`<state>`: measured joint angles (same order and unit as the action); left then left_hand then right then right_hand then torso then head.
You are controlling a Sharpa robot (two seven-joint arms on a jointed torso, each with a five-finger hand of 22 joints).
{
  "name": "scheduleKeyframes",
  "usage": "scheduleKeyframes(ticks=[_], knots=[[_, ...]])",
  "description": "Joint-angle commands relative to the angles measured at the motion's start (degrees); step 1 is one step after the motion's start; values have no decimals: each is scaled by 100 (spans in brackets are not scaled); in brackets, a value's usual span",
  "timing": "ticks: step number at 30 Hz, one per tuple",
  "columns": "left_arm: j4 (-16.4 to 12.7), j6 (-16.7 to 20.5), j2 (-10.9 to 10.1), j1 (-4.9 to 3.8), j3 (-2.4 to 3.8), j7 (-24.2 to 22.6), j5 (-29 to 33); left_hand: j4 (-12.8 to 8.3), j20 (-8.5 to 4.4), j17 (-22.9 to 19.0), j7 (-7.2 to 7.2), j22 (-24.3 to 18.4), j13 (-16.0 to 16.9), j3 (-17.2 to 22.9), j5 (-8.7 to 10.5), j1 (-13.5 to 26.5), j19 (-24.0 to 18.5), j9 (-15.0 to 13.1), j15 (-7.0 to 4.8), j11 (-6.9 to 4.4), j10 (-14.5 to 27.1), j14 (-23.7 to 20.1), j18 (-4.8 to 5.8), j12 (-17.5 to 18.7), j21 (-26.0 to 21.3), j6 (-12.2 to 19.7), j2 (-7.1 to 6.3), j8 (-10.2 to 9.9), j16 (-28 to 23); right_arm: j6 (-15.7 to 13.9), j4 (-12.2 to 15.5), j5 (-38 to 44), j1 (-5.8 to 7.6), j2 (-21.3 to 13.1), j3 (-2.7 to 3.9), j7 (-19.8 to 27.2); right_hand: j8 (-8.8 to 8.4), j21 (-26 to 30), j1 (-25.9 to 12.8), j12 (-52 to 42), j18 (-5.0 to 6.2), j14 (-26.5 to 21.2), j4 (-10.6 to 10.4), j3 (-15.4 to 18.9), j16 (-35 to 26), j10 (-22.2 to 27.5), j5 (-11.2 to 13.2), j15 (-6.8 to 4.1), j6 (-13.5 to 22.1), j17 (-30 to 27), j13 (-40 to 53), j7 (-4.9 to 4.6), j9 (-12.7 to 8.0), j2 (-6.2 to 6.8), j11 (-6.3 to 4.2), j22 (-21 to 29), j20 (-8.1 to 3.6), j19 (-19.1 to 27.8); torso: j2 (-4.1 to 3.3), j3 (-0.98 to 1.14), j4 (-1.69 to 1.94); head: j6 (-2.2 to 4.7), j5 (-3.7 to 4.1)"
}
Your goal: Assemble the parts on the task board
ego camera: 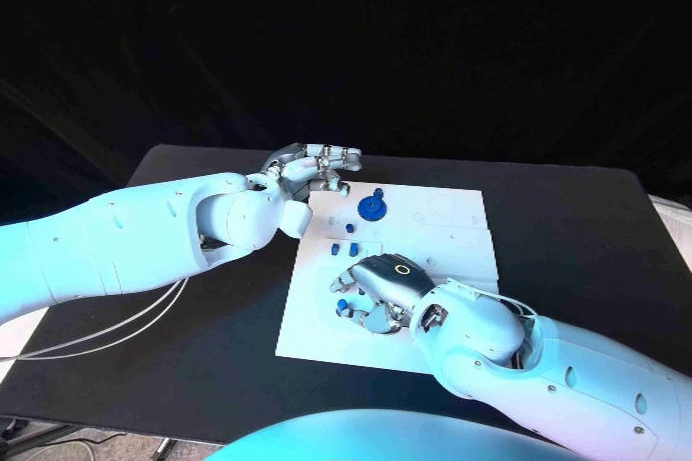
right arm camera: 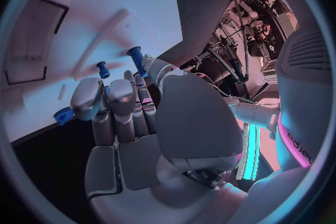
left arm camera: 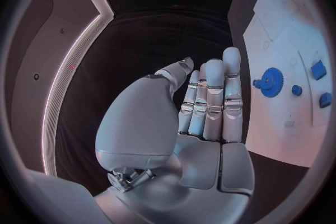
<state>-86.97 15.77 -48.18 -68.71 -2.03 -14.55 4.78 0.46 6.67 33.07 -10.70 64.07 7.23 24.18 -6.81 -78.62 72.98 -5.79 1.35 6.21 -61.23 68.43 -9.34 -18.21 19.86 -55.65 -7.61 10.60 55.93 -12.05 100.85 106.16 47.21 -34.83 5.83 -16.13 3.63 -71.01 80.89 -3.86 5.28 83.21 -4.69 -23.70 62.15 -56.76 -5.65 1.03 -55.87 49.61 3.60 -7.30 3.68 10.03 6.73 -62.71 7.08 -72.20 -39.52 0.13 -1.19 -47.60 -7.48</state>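
Note:
The white task board [ego camera: 433, 231] lies mid-table. A blue gear [ego camera: 372, 207] sits near its far left, also seen as the gear [left arm camera: 269, 81] from the left wrist. Two blue pegs [ego camera: 342, 249] stand on the board below it. My left hand [ego camera: 310, 166] hovers at the board's far-left corner, fingers [left arm camera: 213, 95] partly curled and holding nothing. My right hand [ego camera: 378, 286] is low over the board's near-left part with its fingers [right arm camera: 105, 98] curled. A small blue part [right arm camera: 63, 115] pokes out at one fingertip; whether it is gripped is hidden. The two pegs [right arm camera: 135, 59] stand just beyond the hand.
The black table [ego camera: 577, 221] surrounds the board, with bare room to the right and front left. Other small blue parts [left arm camera: 318, 70] lie on the board [left arm camera: 280, 28] near the gear. White cables [ego camera: 101, 336] hang under my left arm.

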Motion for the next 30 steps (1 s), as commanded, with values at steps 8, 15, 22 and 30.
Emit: scheduleKeyframes(ticks=[8, 15, 22, 30], knots=[[-7, -144, -1, -3, 4, 22, -124, -11, 12, -23, 2, -14, 2, -24, -19, -9, -3, 17, -10, 2, 70, -34, -102, -36, -22, 53, 19, 23, 11, -1127, 222, 204, -54, -185, 0, -1, 7, 66, -108, -173, 119, 3, -40, 310, -54, -36, -159, 17, 6, -69, 21, -37, 16, -31, -33, 38, 16, 3, 3, 10, -14, 51, 59], [21, -227, -9, -2, 2, 21, -146, -27, 14, -51, -3, -22, 0, -55, -16, -14, -6, 22, -4, 6, 91, -53, -101, -50, -30, 73, -15, 29, 2, -1772, 656, -511, -84, -865, 189, 203, 23, 92, -120, -470, 121, 7, -128, 323, -118, -582, -341, -65, -155, -149, 35, -151, 25, -87, -139, 63, -57, -20, 22, 0, -21, 156, 207], [39, -270, -37, 4, -4, -1, -182, -24, 19, -54, -7, -30, 0, -100, -13, 12, -8, 26, 3, 12, 103, -58, -98, -65, -38, 86, -56, 37, 8, -1895, 1157, -2046, -72, -1917, 447, -71, 48, -428, -247, -1136, -28, 208, -243, 445, 447, -1913, -446, -222, -306, 551, 333, -98, 29, 77, -360, -624, -170, -484, 64, -1, -123, 237, 311], [34, -257, -66, 9, -14, -1, -190, -35, 20, -62, -2, -35, 1, -107, -19, -6, -8, 28, 1, 9, 106, -62, -100, -80, -42, 88, -54, 47, 11, -1465, 1447, -2260, -148, -2796, 495, -997, 346, -1107, -548, -2788, -238, 345, -583, 1236, 1204, -2262, -659, -435, -586, 1523, 2062, 134, 97, 123, -589, -1539, -375, -1023, 87, 22, -254, 292, 373]])
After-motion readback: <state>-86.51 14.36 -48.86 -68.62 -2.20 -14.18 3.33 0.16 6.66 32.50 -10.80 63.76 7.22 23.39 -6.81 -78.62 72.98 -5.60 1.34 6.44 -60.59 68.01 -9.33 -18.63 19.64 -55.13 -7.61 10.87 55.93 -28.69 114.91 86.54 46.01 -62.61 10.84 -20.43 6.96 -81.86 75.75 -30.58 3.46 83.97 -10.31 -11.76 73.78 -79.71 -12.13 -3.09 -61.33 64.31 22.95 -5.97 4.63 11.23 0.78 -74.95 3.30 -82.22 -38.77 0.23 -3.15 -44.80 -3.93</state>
